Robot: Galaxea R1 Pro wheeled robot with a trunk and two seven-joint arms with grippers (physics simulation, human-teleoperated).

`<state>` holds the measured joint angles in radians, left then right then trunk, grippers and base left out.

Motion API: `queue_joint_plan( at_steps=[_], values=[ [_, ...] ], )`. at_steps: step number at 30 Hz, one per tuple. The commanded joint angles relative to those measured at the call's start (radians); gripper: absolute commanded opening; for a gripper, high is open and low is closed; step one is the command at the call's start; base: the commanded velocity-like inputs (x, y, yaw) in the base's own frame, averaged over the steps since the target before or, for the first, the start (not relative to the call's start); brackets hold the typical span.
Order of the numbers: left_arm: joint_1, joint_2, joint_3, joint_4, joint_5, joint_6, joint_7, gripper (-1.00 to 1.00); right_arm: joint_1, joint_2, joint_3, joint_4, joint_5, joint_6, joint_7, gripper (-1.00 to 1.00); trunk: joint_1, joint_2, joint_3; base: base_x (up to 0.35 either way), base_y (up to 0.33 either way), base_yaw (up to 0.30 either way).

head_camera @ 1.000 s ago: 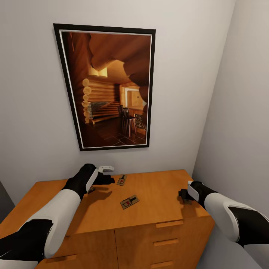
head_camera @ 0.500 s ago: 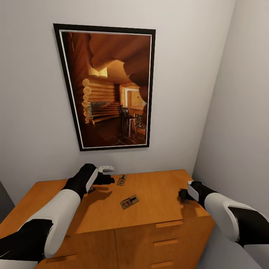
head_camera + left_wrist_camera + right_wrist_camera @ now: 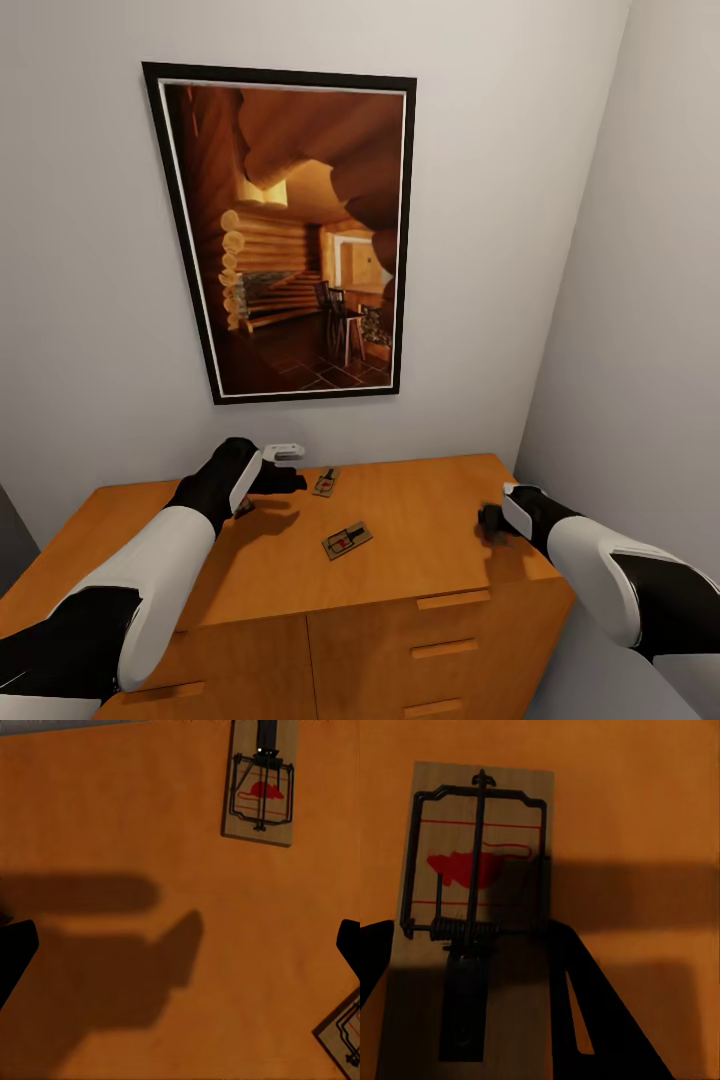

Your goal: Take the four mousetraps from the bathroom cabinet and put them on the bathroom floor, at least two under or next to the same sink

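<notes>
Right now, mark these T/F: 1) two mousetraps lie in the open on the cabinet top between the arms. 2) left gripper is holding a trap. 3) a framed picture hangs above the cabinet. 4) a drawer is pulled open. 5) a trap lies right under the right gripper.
1) True: one mousetrap lies mid-top, another mousetrap nearer the wall, on the cabinet.
2) False: the left gripper is open above bare wood, nothing between its fingers.
3) True: the framed picture hangs there.
4) False: the drawer fronts sit flush.
5) True: a third mousetrap lies below the right gripper.

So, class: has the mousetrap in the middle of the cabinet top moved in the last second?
No. The mousetrap sits at the same spot on the cabinet, below the picture frame.
</notes>
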<state>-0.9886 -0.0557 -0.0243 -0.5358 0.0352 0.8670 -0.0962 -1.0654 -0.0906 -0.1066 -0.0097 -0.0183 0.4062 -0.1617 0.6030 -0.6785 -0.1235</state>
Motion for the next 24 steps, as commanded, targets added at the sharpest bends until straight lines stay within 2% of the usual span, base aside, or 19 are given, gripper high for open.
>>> queue_joint_plan(
  at_steps=[1, 4, 6, 15, 19, 24],
  values=[
    [-0.001, 0.000, -0.003, -0.002, 0.003, 0.004, 0.000, 1.00, -0.001, 0.000, -0.007, -0.007, -0.003, -0.005, -0.008, -1.00, 0.000, -0.002, -0.002, 0.000, 0.000, 0.000],
    [-0.001, 0.000, -0.002, -0.002, 0.003, 0.005, 0.000, 1.00, -0.001, 0.001, -0.003, -0.026, 0.003, -0.009, -0.006, -1.00, 0.000, -0.002, -0.002, 0.000, 0.000, 0.000],
    [-0.001, 0.000, -0.002, -0.002, 0.003, 0.005, 0.001, 1.00, -0.001, 0.003, -0.001, -0.079, 0.005, 0.009, -0.004, -1.00, 0.000, -0.002, -0.002, 0.000, 0.000, 0.000],
    [-0.001, 0.000, -0.002, 0.000, 0.003, 0.006, 0.000, 1.00, -0.001, 0.005, -0.001, -0.331, 0.006, 0.202, -0.001, -1.00, 0.000, -0.002, -0.002, 0.000, 0.000, 0.000],
    [-0.001, 0.000, -0.002, 0.000, 0.003, 0.006, 0.001, 1.00, -0.001, 0.009, 0.000, -0.373, 0.006, 0.236, -0.001, -1.00, 0.000, -0.002, -0.002, 0.000, 0.000, 0.000],
    [-0.001, 0.001, -0.003, 0.002, 0.003, 0.006, 0.000, 1.00, -0.001, 0.025, 0.001, -0.387, 0.006, 0.241, -0.002, -1.00, 0.000, -0.002, -0.002, 0.000, 0.000, 0.000]
  ],
)
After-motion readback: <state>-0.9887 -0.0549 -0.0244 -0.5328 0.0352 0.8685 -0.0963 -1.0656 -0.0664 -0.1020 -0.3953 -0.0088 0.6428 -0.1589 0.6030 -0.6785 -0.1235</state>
